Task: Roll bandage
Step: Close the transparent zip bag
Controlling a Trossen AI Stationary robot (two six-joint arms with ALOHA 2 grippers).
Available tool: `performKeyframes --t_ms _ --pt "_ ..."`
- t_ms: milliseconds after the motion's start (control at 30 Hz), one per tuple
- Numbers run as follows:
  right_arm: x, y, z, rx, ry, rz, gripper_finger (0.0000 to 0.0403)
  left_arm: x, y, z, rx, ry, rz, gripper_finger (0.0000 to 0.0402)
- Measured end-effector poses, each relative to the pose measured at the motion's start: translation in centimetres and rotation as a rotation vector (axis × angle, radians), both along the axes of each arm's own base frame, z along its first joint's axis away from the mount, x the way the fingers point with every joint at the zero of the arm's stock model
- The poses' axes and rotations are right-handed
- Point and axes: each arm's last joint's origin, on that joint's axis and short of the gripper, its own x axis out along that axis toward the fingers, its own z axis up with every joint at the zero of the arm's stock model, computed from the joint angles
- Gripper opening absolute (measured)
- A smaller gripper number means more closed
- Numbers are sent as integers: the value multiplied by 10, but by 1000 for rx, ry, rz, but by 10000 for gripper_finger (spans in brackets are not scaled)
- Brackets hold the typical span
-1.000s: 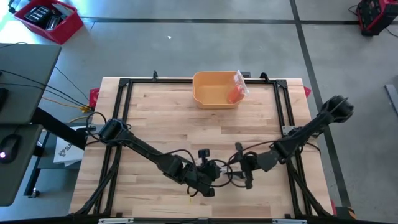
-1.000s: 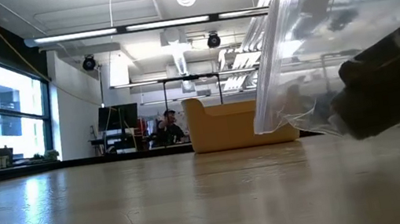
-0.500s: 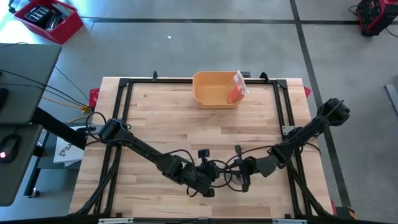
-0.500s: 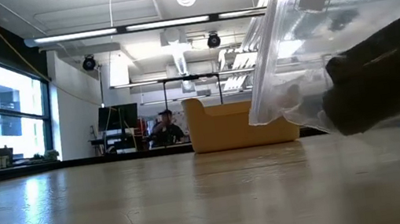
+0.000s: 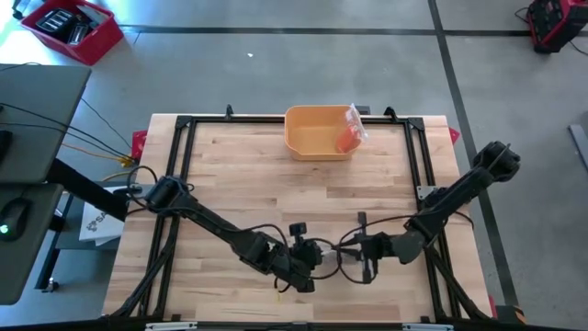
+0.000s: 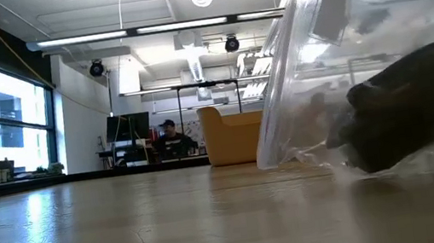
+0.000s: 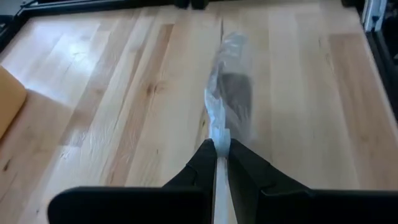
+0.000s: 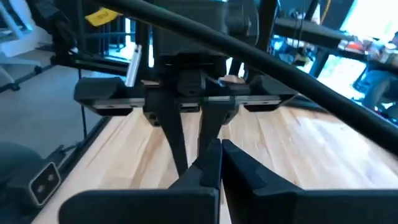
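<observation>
A clear plastic bag (image 7: 229, 74) hangs near the table's front middle, between my two grippers. My left gripper (image 7: 222, 147) is shut on its edge. In the high view my right gripper (image 5: 353, 251) faces my left gripper (image 5: 310, 261) closely, fingers shut. Seen from the low view, it is a dark shape (image 6: 409, 110) showing through the bag (image 6: 313, 73). The bandage itself does not show. My left gripper pinches a thin edge of the bag (image 7: 219, 132) between its two fingertips, slanting down from the table's left. The bag runs on past the fingers toward the right arm, crumpled and slack, its lower part (image 6: 291, 155) down at the tabletop. My right gripper is shut with its fingers (image 8: 211, 163) at the bag; the plastic hides the contact, and I cannot tell whether it holds anything.
A yellow bin (image 5: 312, 138) stands at the table's far edge, with an orange packet (image 5: 349, 134) leaning on its right rim. Black frame rails (image 5: 184, 165) border the tabletop. Bare wood lies between the bin and the grippers.
My right gripper has shut and moved a little up. In the low view the bag has swung and leans over further, its lower corner now closer to the tabletop.
</observation>
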Motion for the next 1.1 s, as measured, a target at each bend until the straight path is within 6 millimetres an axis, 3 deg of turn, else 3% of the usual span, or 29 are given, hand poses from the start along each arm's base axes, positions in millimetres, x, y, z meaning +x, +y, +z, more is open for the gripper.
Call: performKeyframes --t_ms 167,333,600,700,800,933,1100 --pt "-8 -5 15 8 -41 -5 1 -1 1 0 -7 4 17 19" --pt "-8 -6 12 -4 7 78 10 1 1 2 -16 -24 22 19" --pt "4 -11 -18 8 191 102 115 1 0 3 -27 -26 13 19" --pt "11 -10 -25 15 203 124 132 2 -1 3 -44 -23 -2 19" --pt "15 -7 -29 -20 187 144 109 2 -1 3 -45 -22 -4 19" --pt "16 -7 -31 -34 176 102 19 2 -1 3 -46 -21 -5 23" --pt "11 -3 -23 -39 117 37 3 2 0 3 -61 -24 2 66"
